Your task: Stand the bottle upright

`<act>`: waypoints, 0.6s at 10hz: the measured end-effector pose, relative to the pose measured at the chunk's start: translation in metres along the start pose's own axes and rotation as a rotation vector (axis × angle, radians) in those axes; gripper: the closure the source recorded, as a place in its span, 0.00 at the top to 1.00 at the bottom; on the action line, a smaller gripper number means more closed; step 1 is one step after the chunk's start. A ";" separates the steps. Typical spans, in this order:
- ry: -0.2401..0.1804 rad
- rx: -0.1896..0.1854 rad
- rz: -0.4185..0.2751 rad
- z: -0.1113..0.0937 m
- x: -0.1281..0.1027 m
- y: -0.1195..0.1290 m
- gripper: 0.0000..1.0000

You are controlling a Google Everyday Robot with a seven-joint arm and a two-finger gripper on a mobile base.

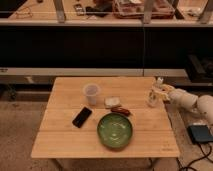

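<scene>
The small clear bottle [153, 96] with a pale cap stands roughly upright on the wooden table [65, 140], close to its right edge. My gripper [161, 93] reaches in from the right on a white arm [192, 101] and is right at the bottle, at the height of its upper body and neck. The gripper partly hides the bottle's right side.
A translucent plastic cup [91, 93] stands left of centre. A black phone [82, 116], a green bowl [115, 130], a white packet [112, 102] and a reddish-brown snack [120, 110] lie mid-table. A dark device [200, 133] lies on the floor at right. Shelving stands behind.
</scene>
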 end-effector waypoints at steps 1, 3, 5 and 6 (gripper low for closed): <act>0.000 0.002 -0.002 0.000 0.000 0.000 0.42; 0.002 0.004 -0.004 -0.001 0.000 0.000 0.63; 0.004 0.006 -0.003 -0.002 -0.001 0.000 0.79; 0.006 0.007 -0.002 -0.002 -0.001 0.000 0.80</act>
